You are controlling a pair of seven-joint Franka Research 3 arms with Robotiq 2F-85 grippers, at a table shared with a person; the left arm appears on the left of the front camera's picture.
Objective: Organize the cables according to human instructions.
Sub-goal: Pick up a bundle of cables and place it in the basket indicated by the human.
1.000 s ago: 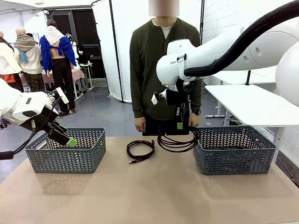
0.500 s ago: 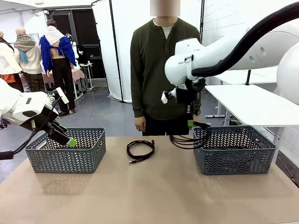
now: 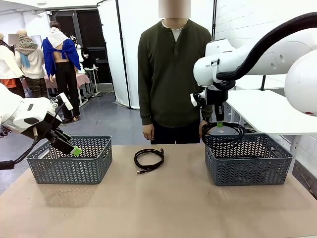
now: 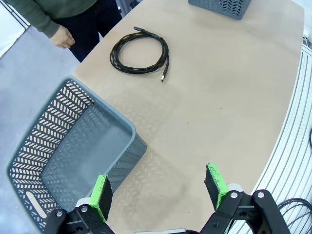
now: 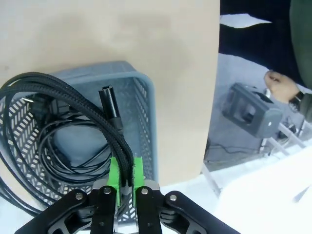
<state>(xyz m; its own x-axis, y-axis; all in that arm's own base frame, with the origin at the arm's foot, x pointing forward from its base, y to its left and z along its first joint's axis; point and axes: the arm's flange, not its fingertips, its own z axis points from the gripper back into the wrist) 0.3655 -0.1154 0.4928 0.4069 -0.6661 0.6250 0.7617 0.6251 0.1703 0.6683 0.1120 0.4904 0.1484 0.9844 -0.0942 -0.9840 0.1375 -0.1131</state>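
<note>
My right gripper point(image 3: 219, 124) is shut on a coiled black cable point(image 3: 226, 132) and holds it just above the far-left part of the right grey basket point(image 3: 247, 166). In the right wrist view the gripper point(image 5: 126, 173) pinches the cable's strands point(image 5: 73, 105), and another black cable point(image 5: 68, 156) lies inside the basket point(image 5: 147, 112) below. One more coiled cable point(image 3: 149, 159) lies on the table between the baskets; the left wrist view has this cable point(image 4: 140, 48) too. My left gripper point(image 3: 74, 150) hovers open over the table at the near side of the left basket point(image 3: 69, 161). The human point(image 3: 173, 74) stands at the far edge.
In the left wrist view my open gripper point(image 4: 157, 191) looks down on the left basket's rim point(image 4: 100, 109) and bare tan tabletop point(image 4: 219, 97). The person's hand point(image 4: 62, 38) hangs by the far edge. A white table point(image 3: 272, 109) stands behind on the right.
My right arm has carried the coiled cable to the right, from beside the basket to above it. The left arm and the cable on the table have not moved.
</note>
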